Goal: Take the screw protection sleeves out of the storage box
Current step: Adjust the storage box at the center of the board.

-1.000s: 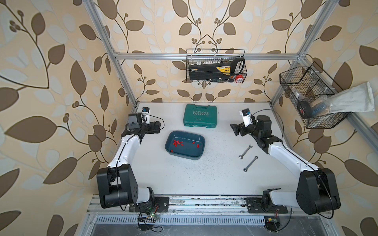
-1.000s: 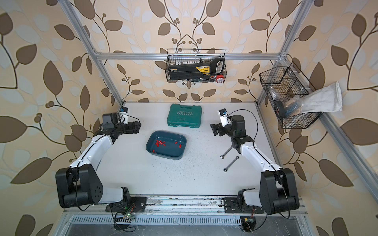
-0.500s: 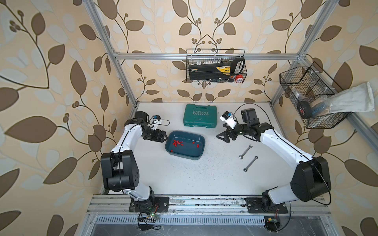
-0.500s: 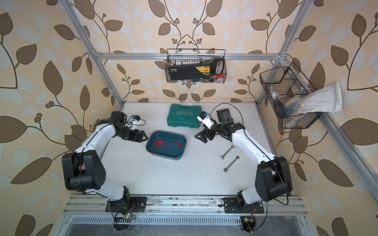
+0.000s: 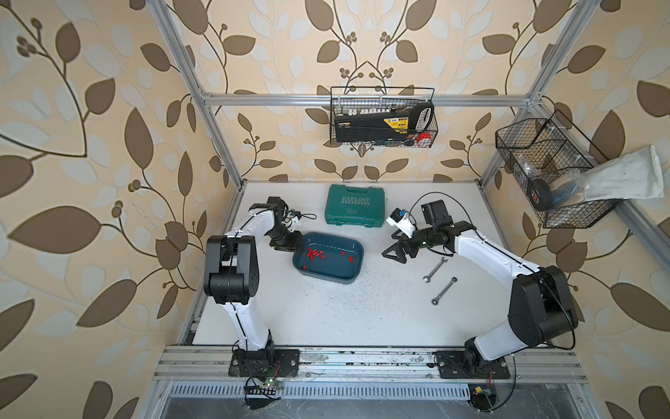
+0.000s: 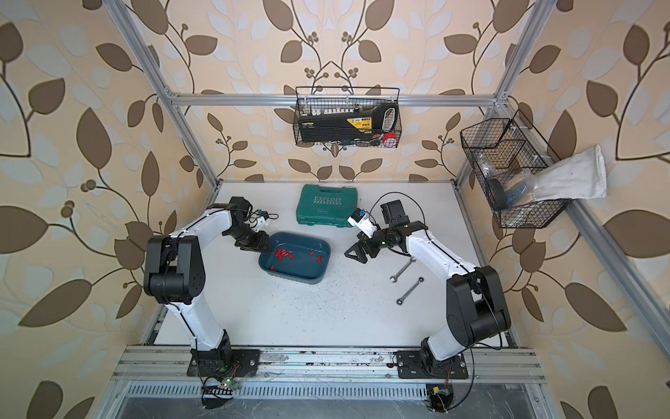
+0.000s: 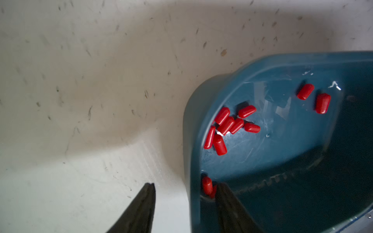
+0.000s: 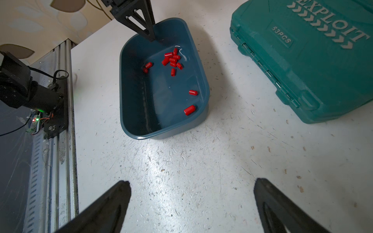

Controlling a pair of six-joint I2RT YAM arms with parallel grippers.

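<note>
Straddling the end wall of the box (image 7: 190, 141), the left pincer (image 7: 184, 186) stands about half open. One finger is on the table (image 7: 80, 100) side and the other is inside the box. A clear gap shows between the outer finger and the wall, and no grip on anything is visible.

The red sleeves (image 7: 228, 125) all lie on the box floor. Seven are bunched a little ahead of the left pincer's tips, and two more lie farther ahead, apart from the bunch. Two sit against the inside of the wall, right by the inner finger; whether it touches them I cannot tell.

The right pincer (image 8: 191, 183) is spread to its widest and empty, over bare table. The box is straight ahead of it and well apart. A green case (image 8: 302, 60) lies ahead and off to one side. In a top view, two wrenches (image 5: 434, 270) lie behind the right pincer, beside its arm.
</note>
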